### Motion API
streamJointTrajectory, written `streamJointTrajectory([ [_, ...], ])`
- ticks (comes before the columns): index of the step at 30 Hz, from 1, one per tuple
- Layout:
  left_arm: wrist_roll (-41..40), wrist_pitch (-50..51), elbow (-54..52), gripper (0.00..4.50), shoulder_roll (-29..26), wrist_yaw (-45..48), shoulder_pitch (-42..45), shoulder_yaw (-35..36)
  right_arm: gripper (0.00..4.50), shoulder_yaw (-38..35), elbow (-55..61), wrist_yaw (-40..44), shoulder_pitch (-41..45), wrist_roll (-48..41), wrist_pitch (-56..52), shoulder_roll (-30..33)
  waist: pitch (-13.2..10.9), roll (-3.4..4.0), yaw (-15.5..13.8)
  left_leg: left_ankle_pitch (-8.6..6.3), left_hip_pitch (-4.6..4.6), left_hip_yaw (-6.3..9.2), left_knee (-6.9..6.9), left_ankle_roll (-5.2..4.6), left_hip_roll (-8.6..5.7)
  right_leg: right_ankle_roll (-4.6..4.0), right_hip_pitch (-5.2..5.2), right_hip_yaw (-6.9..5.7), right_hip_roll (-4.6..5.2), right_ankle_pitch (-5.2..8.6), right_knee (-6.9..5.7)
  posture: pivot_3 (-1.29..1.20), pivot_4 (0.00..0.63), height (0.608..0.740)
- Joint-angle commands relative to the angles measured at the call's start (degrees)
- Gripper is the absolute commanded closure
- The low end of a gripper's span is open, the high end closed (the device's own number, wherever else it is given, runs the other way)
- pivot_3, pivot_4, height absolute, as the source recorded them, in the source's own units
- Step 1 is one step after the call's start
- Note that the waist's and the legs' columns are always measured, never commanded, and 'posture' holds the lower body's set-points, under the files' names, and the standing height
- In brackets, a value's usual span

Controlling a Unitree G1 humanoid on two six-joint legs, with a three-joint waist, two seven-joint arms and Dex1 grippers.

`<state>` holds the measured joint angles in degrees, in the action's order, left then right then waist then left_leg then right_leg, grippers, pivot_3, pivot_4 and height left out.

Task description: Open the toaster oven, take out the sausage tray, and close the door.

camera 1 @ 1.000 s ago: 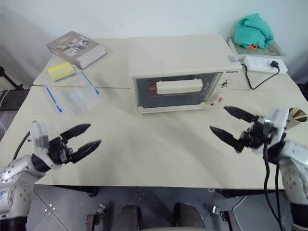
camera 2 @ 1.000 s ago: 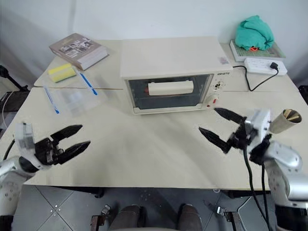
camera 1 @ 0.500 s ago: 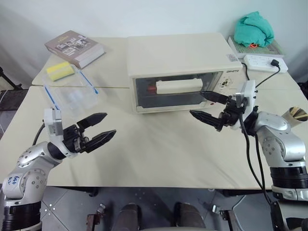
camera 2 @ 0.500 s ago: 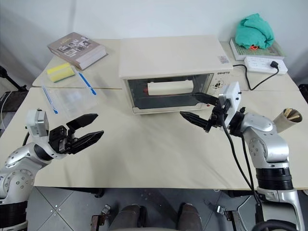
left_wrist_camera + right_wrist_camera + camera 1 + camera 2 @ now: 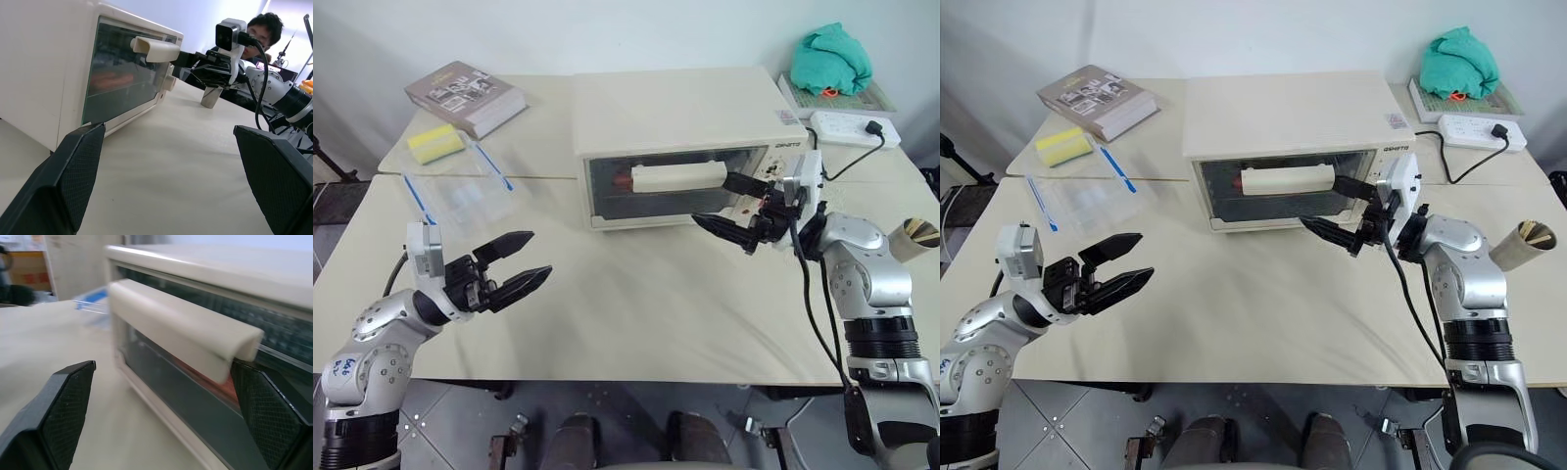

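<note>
Still unreadable oven [image 5: 675,113] label; right hand [image 5: 734,206] open by door [image 5: 661,186] handle, left hand [image 5: 514,274] open.

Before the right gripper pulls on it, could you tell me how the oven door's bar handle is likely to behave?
The bar handle looks like a thick, rigid moulded bar, so it probably won't flex. Its smooth cream surface could be a little slippery for the fingers of the right gripper. The toaster oven stands free on the table, so a hard pull might drag it forward.
</note>
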<state>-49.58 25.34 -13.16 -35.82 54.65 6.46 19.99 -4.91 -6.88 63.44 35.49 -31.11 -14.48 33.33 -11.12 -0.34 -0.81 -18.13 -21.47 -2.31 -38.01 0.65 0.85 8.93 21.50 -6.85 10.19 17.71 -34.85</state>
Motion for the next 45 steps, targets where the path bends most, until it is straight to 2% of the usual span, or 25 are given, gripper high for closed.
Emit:
streamJointTrajectory([
  [1, 0.3, -1.4, -0.7, 0.05, 0.2, 0.7, 0.6, 0.4, 0.00, -0.3, 4.6, 4.7, -1.2, -1.5, 0.3, 2.3, 0.0, 0.00, 0.0, 0.00, 0.00, 0.00, 0.00, 0.00, 0.00, 0.00, 0.00, 0.00, 0.00, 0.00, -0.01, 0.00, 0.150, 0.740],
  [5, 0.6, -1.8, 0.1, 0.05, 0.8, -0.5, 1.8, 0.6, 0.00, -0.1, 6.2, 6.3, -2.8, -1.2, -0.6, 3.5, 0.0, 0.00, 0.1, 0.00, 0.00, 0.00, 0.01, 0.00, 0.00, 0.00, 0.00, -0.01, 0.00, 0.00, 0.01, 0.00, 0.150, 0.740],
  [10, 0.1, 0.0, 1.1, 0.05, 1.6, -3.6, 6.9, -0.3, 0.00, 1.0, 11.1, 9.3, -9.7, 2.3, 4.8, 5.6, 0.0, -0.01, 0.0, -0.01, -0.01, 0.01, 0.01, 0.00, 0.00, 0.00, 0.00, 0.00, 0.00, 0.00, 0.02, 0.00, 0.150, 0.740],
  [13, 2.8, -1.2, 2.7, 0.56, 1.9, -4.4, 10.0, -1.8, 0.00, 2.2, 12.6, 10.7, -13.5, 4.4, 7.1, 6.5, 0.0, -0.01, -0.1, -0.03, -0.01, 0.00, 0.02, 0.01, -0.01, 0.02, 0.00, -0.01, 0.00, -0.01, 0.04, 0.00, 0.150, 0.740],
  [18, 8.8, -2.6, 7.3, 2.10, 4.9, -8.2, 18.5, -7.0, 0.00, 2.2, 11.9, 8.5, -16.7, 7.1, 11.4, 5.3, 0.0, -0.03, -0.2, -0.03, -0.01, -0.02, -0.01, 0.01, 0.00, 0.02, -0.01, -0.01, -0.03, -0.01, 0.07, 0.00, 0.150, 0.740],
  [25, 16.3, -5.3, 15.8, 4.27, 11.7, -9.3, 25.3, -14.6, 0.00, 1.4, 9.7, 5.9, -18.2, 9.4, 16.7, 4.7, 0.0, -0.07, -0.5, -0.03, -0.01, -0.04, 0.01, 0.01, -0.01, 0.03, -0.02, -0.02, -0.05, -0.01, 0.11, 0.00, 0.150, 0.740],
  [26, 17.3, -6.0, 17.1, 4.46, 12.5, -9.4, 26.0, -15.3, 0.00, 1.4, 9.8, 5.6, -18.4, 9.4, 16.8, 4.6, 0.0, -0.07, -0.5, -0.03, -0.02, -0.04, -0.02, 0.01, -0.01, 0.03, -0.02, -0.02, -0.05, -0.01, 0.11, 0.00, 0.150, 0.740],
  [31, 19.7, -7.3, 22.3, 4.46, 15.6, -8.5, 28.3, -17.1, 0.00, 0.2, 11.0, 2.3, -20.1, 10.2, 18.5, 4.6, 0.0, -0.09, -0.5, -0.03, -0.04, -0.05, -0.06, 0.01, -0.01, 0.03, -0.03, -0.02, -0.05, -0.02, 0.12, 0.00, 0.150, 0.740],
  [37, 22.6, -8.4, 24.3, 4.46, 15.4, -4.6, 28.6, -19.7, 0.00, -3.9, 16.5, -2.4, -27.0, 8.9, 17.4, 5.7, 0.0, -0.10, -0.8, -0.03, -0.05, -0.03, -0.05, 0.01, -0.01, 0.04, -0.04, -0.03, -0.05, -0.02, 0.12, 0.00, 0.150, 0.740],
  [42, 27.2, -10.2, 26.1, 4.46, 14.3, -0.5, 27.4, -24.4, 0.00, -13.9, 22.4, -5.0, -43.6, 9.4, 18.0, 7.4, 0.0, -0.10, -1.9, -0.04, -0.08, -0.02, -0.06, -0.01, -0.03, 0.06, -0.06, -0.04, -0.05, -0.03, 0.16, 0.00, 0.150, 0.740],
  [45, 28.6, -11.0, 27.1, 4.46, 14.5, -0.3, 26.7, -24.7, 0.00, -17.7, 23.6, -6.9, -47.6, 9.7, 18.4, 7.8, 0.0, -0.10, -1.7, -0.05, -0.09, -0.11, -0.08, -0.04, -0.04, 0.06, -0.06, 0.00, -0.05, -0.03, 0.26, 0.00, 0.150, 0.740],
])
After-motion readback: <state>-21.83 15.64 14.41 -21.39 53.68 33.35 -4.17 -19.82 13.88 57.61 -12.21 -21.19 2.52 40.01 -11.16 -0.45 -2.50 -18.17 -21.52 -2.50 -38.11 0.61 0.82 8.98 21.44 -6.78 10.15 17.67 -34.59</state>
